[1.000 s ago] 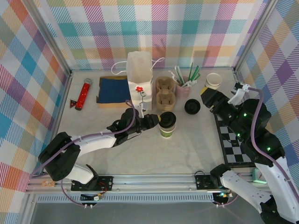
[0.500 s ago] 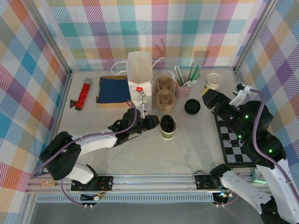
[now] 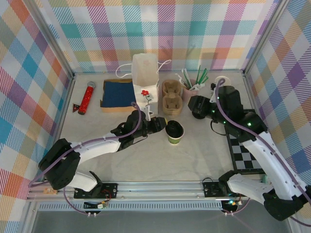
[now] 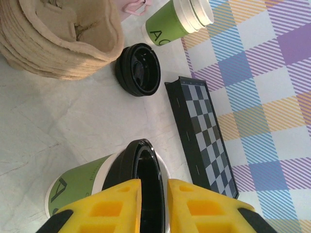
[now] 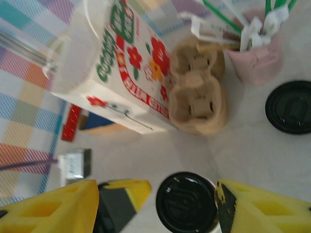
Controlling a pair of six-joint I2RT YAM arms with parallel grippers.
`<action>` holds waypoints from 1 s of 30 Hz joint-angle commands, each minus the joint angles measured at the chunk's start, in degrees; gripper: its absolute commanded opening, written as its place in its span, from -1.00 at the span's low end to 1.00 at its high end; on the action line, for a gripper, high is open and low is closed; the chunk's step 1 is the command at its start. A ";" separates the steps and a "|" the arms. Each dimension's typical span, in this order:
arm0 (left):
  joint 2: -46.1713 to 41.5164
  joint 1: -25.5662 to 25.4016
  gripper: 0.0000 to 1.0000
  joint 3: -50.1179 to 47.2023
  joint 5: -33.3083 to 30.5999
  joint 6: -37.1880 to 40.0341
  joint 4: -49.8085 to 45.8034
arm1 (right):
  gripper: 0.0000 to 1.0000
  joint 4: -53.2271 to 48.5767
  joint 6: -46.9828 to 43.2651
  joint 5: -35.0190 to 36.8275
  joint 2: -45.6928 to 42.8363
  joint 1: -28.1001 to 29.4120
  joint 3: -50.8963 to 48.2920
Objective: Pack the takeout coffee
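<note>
Presently placing the black lid on the upright takeout coffee [image 3: 174, 132] near the middle of the tabletop [image 3: 146, 160], just in front of the pulp carrier stack [image 3: 171, 97] and a little right of the white flowered bag [image 3: 145, 77]. Seen from the left wrist: left tool [image 4: 154, 184] clenched on the rim of the coffee's black lid, with no hold on the paper body. Right tool [image 3: 195, 108] released, fingers partly open, hanging high to the cup's right and pointed toward the coffee.

Probably the main hazard: a pinch on the lid alone. Lifting by that rim could peel the lid off, or tip the cup and spill it. Looks slightly raised on the gripped side from the wrist camera, though too uncertain to call.

Next hazard: crowding. Two tools near one small cup, so easy to bump it sideways by bringing the right fingers in too low or too fast. Also worth watching: catching the cup's base on the carrier's pulp edge by sliding rather than lifting.

As for room: open tabletop toward the near edge and to the front left. Tight at the back, with bag, carrier, pink straw cup [image 3: 190, 90] and the stack of lidless cups [image 4: 180, 22] in a row. Checkerboard [image 3: 240, 148] flat at the right, well apart from the coffee. Safer to rise straight up first, then travel above those rims.
</note>
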 commanded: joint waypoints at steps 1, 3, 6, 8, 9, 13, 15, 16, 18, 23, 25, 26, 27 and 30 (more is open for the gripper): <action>-3.71 -0.74 -0.55 1.84 -2.00 1.75 -2.37 | 0.29 -4.33 -4.07 -1.93 0.33 0.77 2.67; -5.59 -0.71 -0.50 2.07 -3.38 1.98 -3.94 | 0.29 -6.37 -5.77 -1.82 2.38 2.21 3.64; -8.84 0.16 -0.36 2.03 -5.03 1.65 -6.28 | 0.28 -10.80 -8.35 1.72 6.81 7.19 6.32; -10.81 1.71 -0.23 1.91 -5.61 0.81 -8.89 | 0.28 -13.88 -9.57 4.29 9.95 10.43 8.26; -11.84 3.04 -0.20 1.67 -5.68 0.22 -10.37 | 0.27 -15.21 -9.94 5.19 11.59 11.93 9.27; -15.78 10.66 -0.14 -2.16 -4.41 -5.04 -13.53 | 0.25 -20.59 -9.80 8.76 19.24 16.63 12.29; -18.39 15.11 -0.09 -5.64 -2.32 -8.16 -12.60 | 0.23 -22.16 -8.80 10.18 22.66 18.64 13.38; -19.29 16.66 -0.08 -6.77 -1.62 -9.14 -12.75 | 0.23 -22.46 -8.54 10.85 24.03 19.38 13.71; -21.51 19.49 -0.06 -8.82 -0.14 -10.25 -13.04 | 0.23 -23.54 -7.78 11.39 27.29 21.00 15.07; -25.49 20.93 -0.04 -10.84 -0.15 -9.51 -16.86 | 0.23 -24.64 -6.46 11.56 33.50 22.82 17.26; -26.81 21.10 -0.04 -11.58 -0.48 -9.32 -17.68 | 0.22 -24.73 -5.90 11.87 35.27 23.20 17.97; -27.38 21.20 -0.04 -11.89 -0.68 -9.26 -18.04 | 0.21 -24.95 -5.54 12.30 36.09 23.28 18.32; -27.99 21.28 -0.04 -12.08 -0.83 -9.07 -18.49 | 0.21 -24.93 -5.43 12.37 36.78 23.29 18.63; -29.16 21.46 -0.03 -12.18 -1.34 -8.40 -19.86 | 0.20 -25.00 -5.11 12.49 39.16 23.47 19.73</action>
